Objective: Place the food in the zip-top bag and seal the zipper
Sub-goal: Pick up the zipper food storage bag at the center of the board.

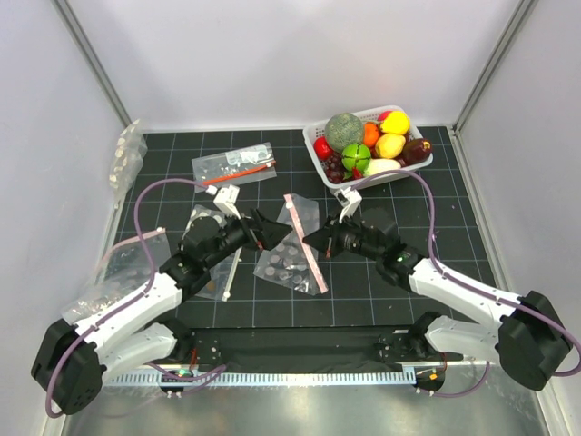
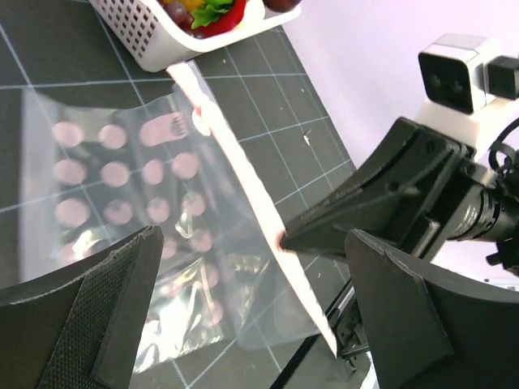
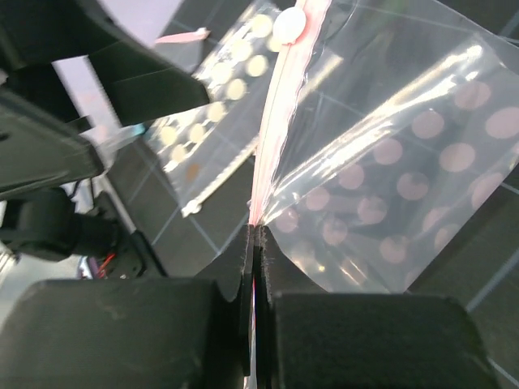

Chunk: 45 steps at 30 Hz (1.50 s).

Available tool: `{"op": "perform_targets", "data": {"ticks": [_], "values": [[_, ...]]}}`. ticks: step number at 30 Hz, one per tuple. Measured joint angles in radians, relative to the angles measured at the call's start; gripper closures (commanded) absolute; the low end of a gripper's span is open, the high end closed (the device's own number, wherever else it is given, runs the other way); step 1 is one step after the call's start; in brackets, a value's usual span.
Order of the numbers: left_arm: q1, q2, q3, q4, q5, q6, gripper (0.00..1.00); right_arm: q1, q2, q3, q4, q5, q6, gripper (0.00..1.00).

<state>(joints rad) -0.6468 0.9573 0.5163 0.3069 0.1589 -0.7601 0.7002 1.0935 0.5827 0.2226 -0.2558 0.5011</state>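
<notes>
The zip-top bag (image 1: 289, 261) hangs from my right gripper above the table's middle, clear with white dots. Its pink zipper (image 1: 307, 245) runs slantwise from back left to front right. My right gripper (image 1: 320, 246) is shut on the zipper about midway; the right wrist view shows the pink strip (image 3: 280, 105) pinched between its closed fingertips (image 3: 255, 237). My left gripper (image 1: 272, 231) is open, just left of the strip, above the bag (image 2: 122, 186). The food sits in a white basket (image 1: 399, 171): a lemon (image 1: 396, 122), a green round fruit (image 1: 356, 157), a whitish piece (image 1: 381, 166). No food shows in the bag.
A clear bag with an orange-red stick (image 1: 234, 168) lies at the back left. Another dotted bag (image 1: 216, 268) lies under my left arm. More clear bags (image 1: 127, 154) lie along the left wall. The basket stands at the back right.
</notes>
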Motion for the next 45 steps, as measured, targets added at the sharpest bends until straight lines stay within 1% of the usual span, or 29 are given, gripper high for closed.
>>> {"op": "perform_targets", "data": {"ticks": [3, 4, 6, 7, 9, 10, 11, 12, 13, 15, 16, 17, 19, 20, 22, 24, 26, 30, 33, 35, 40, 45], "values": [[0.0, 0.014, -0.001, 0.024, 0.007, -0.016, 0.0, 0.007, 0.0, -0.01, 0.045, -0.061, 0.0, 0.99], [0.0, 0.027, -0.001, 0.035, 0.013, -0.021, 0.02, 0.011, 0.0, -0.011, 0.053, -0.075, -0.001, 0.99], [0.0, 0.057, -0.001, 0.055, 0.029, -0.029, 0.08, 0.023, 0.007, -0.012, 0.071, -0.099, -0.003, 0.99], [0.0, 0.075, -0.001, 0.063, 0.038, -0.034, 0.14, 0.029, 0.012, -0.012, 0.076, -0.107, -0.004, 0.99], [0.0, 0.104, -0.001, 0.071, 0.052, -0.043, 0.21, 0.043, 0.027, -0.012, 0.084, -0.122, -0.009, 0.99], [0.0, 0.118, -0.001, 0.076, 0.061, -0.045, 0.27, 0.051, 0.036, -0.012, 0.087, -0.127, -0.013, 0.99], [0.0, 0.129, -0.001, 0.08, 0.068, -0.05, 0.43, 0.06, 0.047, -0.012, 0.087, -0.131, -0.018, 0.99], [0.0, 0.137, -0.001, 0.083, 0.075, -0.056, 0.54, 0.068, 0.058, -0.012, 0.087, -0.134, -0.024, 0.99], [0.0, 0.143, -0.001, 0.088, 0.081, -0.059, 0.76, 0.075, 0.066, -0.012, 0.087, -0.135, -0.029, 0.99], [0.0, 0.152, -0.001, 0.096, 0.089, -0.057, 0.97, 0.092, 0.084, -0.009, 0.079, -0.135, -0.041, 0.96], [0.0, 0.154, -0.001, 0.097, 0.092, -0.058, 1.0, 0.098, 0.091, -0.005, 0.072, -0.132, -0.049, 0.92], [0.0, 0.154, -0.001, 0.096, 0.093, -0.056, 1.0, 0.104, 0.095, 0.0, 0.064, -0.127, -0.055, 0.75], [-0.001, 0.149, 0.0, 0.088, 0.088, -0.05, 1.0, 0.11, 0.098, 0.01, 0.046, -0.114, -0.063, 0.56], [-0.001, 0.143, 0.0, 0.077, 0.078, -0.048, 1.0, 0.11, 0.098, 0.014, 0.037, -0.103, -0.073, 0.41], [-0.001, 0.12, 0.001, 0.043, 0.048, -0.046, 1.0, 0.113, 0.098, 0.018, 0.027, -0.075, -0.091, 0.34], [-0.001, 0.084, 0.001, -0.005, 0.0, -0.047, 1.0, 0.125, 0.095, 0.019, 0.012, -0.029, -0.114, 0.31], [-0.001, 0.041, 0.002, -0.053, -0.056, -0.05, 1.0, 0.154, 0.092, 0.019, -0.014, 0.038, -0.144, 0.3], [-0.001, -0.009, 0.002, -0.104, -0.146, -0.076, 1.0, 0.289, 0.092, 0.04, -0.076, 0.232, -0.219, 0.3], [-0.008, -0.01, 0.002, -0.126, -0.195, -0.101, 1.0, 0.393, 0.109, 0.074, -0.092, 0.37, -0.275, 0.3], [-0.019, -0.007, 0.003, -0.15, -0.234, -0.116, 1.0, 0.439, 0.127, 0.093, -0.092, 0.436, -0.306, 0.3], [-0.044, 0.005, 0.012, -0.193, -0.294, -0.132, 1.0, 0.501, 0.172, 0.113, -0.094, 0.581, -0.36, 0.3], [-0.066, 0.008, 0.024, -0.207, -0.321, -0.15, 1.0, 0.531, 0.279, 0.179, -0.106, 0.71, -0.399, 0.32]]}}
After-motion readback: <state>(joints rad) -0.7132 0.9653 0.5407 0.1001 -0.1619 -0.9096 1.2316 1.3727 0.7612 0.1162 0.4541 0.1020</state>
